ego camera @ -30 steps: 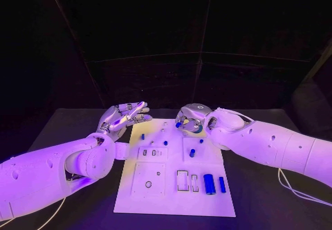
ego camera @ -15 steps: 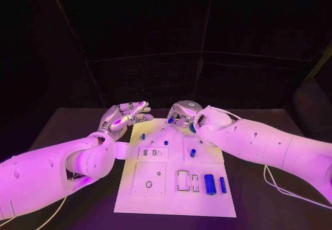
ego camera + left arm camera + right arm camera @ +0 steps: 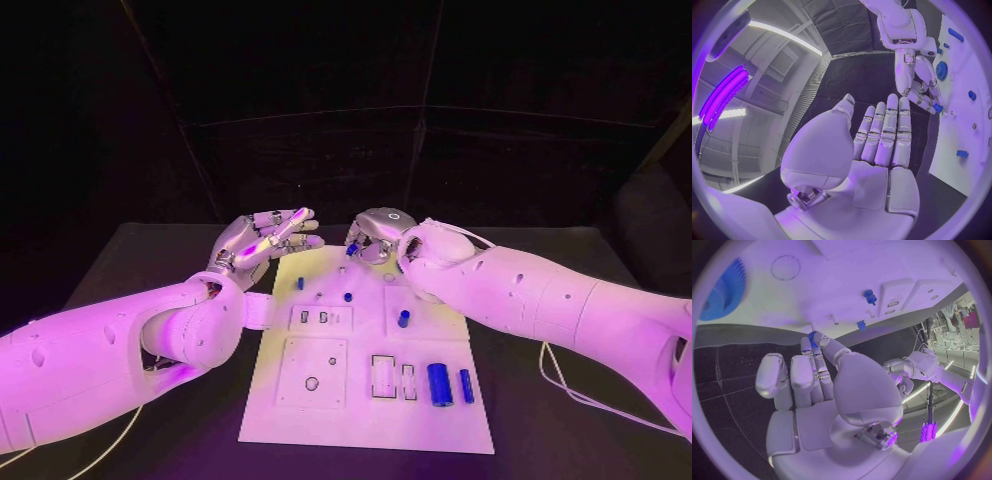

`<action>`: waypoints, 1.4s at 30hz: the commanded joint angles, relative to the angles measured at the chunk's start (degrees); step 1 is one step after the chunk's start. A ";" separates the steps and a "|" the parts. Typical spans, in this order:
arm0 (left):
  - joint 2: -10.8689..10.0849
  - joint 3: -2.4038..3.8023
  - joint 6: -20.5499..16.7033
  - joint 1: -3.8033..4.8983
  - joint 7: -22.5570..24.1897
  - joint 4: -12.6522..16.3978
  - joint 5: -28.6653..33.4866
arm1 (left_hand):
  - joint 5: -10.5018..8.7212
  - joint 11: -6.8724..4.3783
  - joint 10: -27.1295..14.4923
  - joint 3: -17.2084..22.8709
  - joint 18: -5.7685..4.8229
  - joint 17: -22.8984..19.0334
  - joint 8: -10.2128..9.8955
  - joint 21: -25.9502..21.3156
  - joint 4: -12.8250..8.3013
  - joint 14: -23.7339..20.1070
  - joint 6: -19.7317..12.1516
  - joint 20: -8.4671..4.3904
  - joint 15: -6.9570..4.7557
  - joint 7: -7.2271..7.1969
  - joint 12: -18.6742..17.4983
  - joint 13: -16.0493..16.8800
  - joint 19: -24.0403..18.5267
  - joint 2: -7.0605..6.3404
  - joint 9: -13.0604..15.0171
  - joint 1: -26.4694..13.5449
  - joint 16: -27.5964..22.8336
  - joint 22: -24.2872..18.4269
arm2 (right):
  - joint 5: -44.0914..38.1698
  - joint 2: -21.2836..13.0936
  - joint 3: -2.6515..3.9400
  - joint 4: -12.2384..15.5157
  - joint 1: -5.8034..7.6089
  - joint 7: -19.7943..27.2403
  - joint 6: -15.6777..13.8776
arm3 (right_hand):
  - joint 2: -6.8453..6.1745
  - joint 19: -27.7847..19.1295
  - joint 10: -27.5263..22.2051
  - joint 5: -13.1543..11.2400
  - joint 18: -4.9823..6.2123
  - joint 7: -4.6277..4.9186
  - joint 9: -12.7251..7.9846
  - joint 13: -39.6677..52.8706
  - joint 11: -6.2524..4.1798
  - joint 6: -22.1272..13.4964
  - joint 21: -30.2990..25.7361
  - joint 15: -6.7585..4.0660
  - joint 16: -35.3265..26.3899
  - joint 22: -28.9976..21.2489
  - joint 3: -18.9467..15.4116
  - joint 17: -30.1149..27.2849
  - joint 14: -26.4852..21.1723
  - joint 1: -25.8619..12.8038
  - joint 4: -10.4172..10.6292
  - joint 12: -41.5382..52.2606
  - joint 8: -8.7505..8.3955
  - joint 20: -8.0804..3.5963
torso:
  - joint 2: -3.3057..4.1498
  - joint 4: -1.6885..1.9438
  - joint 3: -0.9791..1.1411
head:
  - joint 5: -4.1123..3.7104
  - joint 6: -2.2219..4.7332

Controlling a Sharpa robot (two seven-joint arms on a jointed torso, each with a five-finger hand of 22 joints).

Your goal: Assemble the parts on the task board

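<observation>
The white task board (image 3: 368, 400) lies in the middle of the black table. My right hand (image 3: 378, 232) hovers over the board's far edge and pinches a small blue part (image 3: 352, 249) between thumb and fingertip; the same part (image 3: 812, 337) shows in the right wrist view, and as the blue part (image 3: 937, 106) in the left wrist view. My left hand (image 3: 267, 240) is raised just left of the board's far left corner, holding nothing, its fingers (image 3: 882, 135) straight and together. Blue pegs (image 3: 300, 283) (image 3: 346, 297) (image 3: 402, 318) stand in the board.
Two long blue parts (image 3: 440, 385) (image 3: 464, 385) lie near the board's right front. A blue toothed wheel (image 3: 723, 290) sits on the board close to my right hand. Rectangular slots (image 3: 382, 375) and a round hole (image 3: 312, 383) mark the front half.
My right hand has carried the blue part leftward along the board's far edge, closer to my left hand. The left hand has barely moved.
</observation>
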 commanded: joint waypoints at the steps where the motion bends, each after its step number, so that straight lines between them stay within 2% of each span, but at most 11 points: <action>1: 0.15 0.05 0.88 0.13 0.18 0.09 -0.43 | -0.14 0.20 -0.01 0.02 0.82 0.06 -0.28 -0.27 -0.40 -0.38 0.39 -0.08 -0.15 0.13 -0.20 -0.08 0.42 -0.03 -0.08 0.51 -0.27 -0.06 | 0.07 0.50 0.04 -0.63 0.16 0.04 1.75 | -0.19 0.43 -0.13 -0.34 -0.45 0.38 0.05 -0.09 0.16 0.12 0.25 -0.12 0.45 0.08 0.47 0.06 1.10 -0.34 0.11 -0.32 -0.34 0.06 | 0.12 0.07 -0.02 | 0.05 -0.10; 10: 0.13 0.05 0.82 0.34 0.16 0.14 -0.43 | -0.14 0.20 0.01 0.03 0.83 0.08 -0.29 -0.29 -0.46 -0.36 0.40 -0.07 -0.16 0.13 -0.23 -0.08 0.45 0.03 -0.07 0.54 -0.30 -0.08 | 0.07 1.32 0.03 -1.58 0.17 -0.25 3.18 | -0.30 0.39 -0.18 -0.61 -0.45 0.41 0.04 -0.10 0.18 0.06 0.28 -0.08 0.52 0.12 0.56 0.06 1.06 -0.50 0.27 -0.39 -0.42 0.10 | 0.24 -0.08 -0.06 | 0.19 -0.12; 14: 0.23 0.05 0.85 0.41 0.13 0.08 -0.43 | -0.14 0.20 0.02 0.04 0.83 0.08 -0.29 -0.29 -0.47 -0.35 0.40 -0.07 -0.16 0.13 -0.23 -0.07 0.45 0.04 -0.07 0.55 -0.31 -0.08 | 0.07 1.85 0.03 -2.21 0.18 -0.43 3.42 | -0.46 0.28 -0.32 -0.79 -0.43 0.46 0.02 -0.13 0.24 -0.06 0.27 -0.03 0.52 0.04 0.65 -0.07 0.99 -0.66 0.43 -0.51 -0.52 0.14 | 0.25 0.00 -0.05 | 0.12 -0.43; 23: 0.27 0.05 0.87 0.60 0.05 0.07 -0.43 | -0.14 0.20 0.02 0.04 0.83 0.08 -0.29 -0.29 -0.47 -0.35 0.40 -0.07 -0.16 0.13 -0.23 -0.07 0.45 0.04 -0.07 0.55 -0.31 -0.08 | -0.02 2.89 0.03 -3.08 0.18 -1.12 2.99 | -0.93 0.00 -0.89 -1.24 -0.38 0.63 -0.06 -0.22 0.43 -0.65 0.24 0.13 0.49 -0.12 0.91 -0.38 0.77 -1.08 0.89 -0.85 -0.81 0.29 | 0.38 -0.02 -0.06 | 0.17 -0.47; 26: 0.20 0.05 0.89 0.70 0.01 0.17 -0.43 | -0.14 0.20 0.02 0.04 0.83 0.08 -0.29 -0.29 -0.47 -0.35 0.40 -0.07 -0.16 0.13 -0.23 -0.07 0.45 0.04 -0.07 0.55 -0.31 -0.08 | -0.03 3.13 0.03 -3.24 0.18 -1.33 2.65 | -1.24 -0.37 -1.57 -1.45 -0.29 0.83 -0.15 -0.31 0.65 -1.36 0.09 0.31 0.42 -0.51 1.17 -0.67 0.63 -1.23 1.12 -1.09 -1.00 0.42 | 0.44 -0.04 -0.13 | 0.22 -0.33; 32: 0.28 0.04 1.06 0.81 -0.10 0.28 -0.43 | -0.14 0.20 0.02 0.04 0.83 0.08 -0.29 -0.29 -0.48 -0.35 0.40 -0.07 -0.16 0.13 -0.23 -0.07 0.46 0.04 -0.07 0.55 -0.31 -0.08 | -0.04 3.72 0.03 -3.74 0.20 -1.79 3.31 | -2.50 -3.10 -5.67 -3.99 0.42 1.81 -0.32 -0.63 1.75 -5.22 -1.54 1.27 -1.35 -4.00 1.78 -3.78 -0.38 -1.74 1.92 -1.33 -1.15 1.17 | 0.34 -0.08 -0.09 | 0.24 -0.52; 34: 0.27 0.04 1.07 0.82 -0.12 0.30 -0.43 | -0.14 0.20 0.03 0.05 0.83 0.10 -0.31 -0.31 -0.53 -0.34 0.41 -0.07 -0.16 0.13 -0.26 -0.08 0.48 0.07 -0.07 0.58 -0.33 -0.10 | -0.04 3.78 0.03 -3.75 0.20 -1.93 3.49 | -3.39 -5.21 -8.96 -4.64 1.02 2.11 -0.33 -0.63 2.39 -9.01 -2.99 1.75 -3.13 -6.81 1.41 -6.54 -1.36 -1.86 2.35 -1.09 -1.12 1.64 | 0.33 -0.11 -0.11 | 0.27 -0.53; 37: 0.22 0.04 1.07 0.83 -0.13 0.30 -0.43 | -0.14 0.20 0.03 0.05 0.83 0.10 -0.31 -0.31 -0.53 -0.34 0.41 -0.07 -0.16 0.13 -0.26 -0.08 0.48 0.07 -0.07 0.58 -0.33 -0.10 | -0.04 3.57 0.03 -3.38 0.20 -2.17 2.80 | -4.27 -7.64 -12.68 -4.79 1.67 2.26 -0.47 -0.61 2.68 -15.42 -4.84 2.06 -5.34 -10.18 0.23 -9.95 -2.54 -1.19 2.67 -0.96 -1.26 2.05 | 0.34 -0.10 -0.09 | 0.29 -0.53; 38: 0.19 0.04 1.07 0.83 -0.13 0.31 -0.43 | -0.14 0.20 0.03 0.05 0.83 0.10 -0.31 -0.31 -0.53 -0.34 0.41 -0.07 -0.16 0.13 -0.26 -0.08 0.48 0.07 -0.07 0.58 -0.33 -0.10 | -0.04 3.33 0.02 -3.09 0.20 -2.25 2.41 | -4.45 -8.13 -13.38 -4.78 1.81 2.30 -0.49 -0.61 2.76 -16.50 -5.25 2.08 -5.78 -10.90 -0.12 -10.66 -2.76 -0.98 2.75 -0.90 -1.31 2.11 | 0.33 -0.09 -0.08 | 0.29 -0.54; 40: 0.13 0.04 1.08 0.83 -0.14 0.33 -0.43 | -0.14 0.20 0.03 0.05 0.83 0.10 -0.31 -0.31 -0.53 -0.34 0.41 -0.07 -0.16 0.13 -0.26 -0.08 0.48 0.07 -0.07 0.58 -0.33 -0.10 | -0.04 2.52 0.02 -2.14 0.20 -2.43 1.52 | -4.59 -8.47 -14.01 -4.74 1.91 2.34 -0.43 -0.58 2.84 -16.86 -5.59 2.11 -6.18 -11.46 -0.58 -11.32 -2.94 -0.68 2.88 -0.71 -1.26 2.16 | 0.33 -0.04 -0.04 | 0.26 -0.47; 42: 0.04 0.04 1.10 0.83 -0.14 0.34 -0.43 | -0.14 0.20 0.03 0.05 0.83 0.10 -0.31 -0.31 -0.53 -0.34 0.41 -0.07 -0.16 0.13 -0.26 -0.08 0.48 0.07 -0.07 0.58 -0.33 -0.10 | -0.04 1.51 0.03 -1.05 0.20 -2.60 0.80 | -4.62 -8.34 -14.01 -4.50 1.89 2.39 -0.19 -0.49 2.89 -15.02 -5.62 2.17 -6.08 -11.41 -0.94 -11.24 -2.85 -0.45 3.03 -0.30 -0.93 2.18 | 0.34 -0.04 -0.04 | 0.28 -0.40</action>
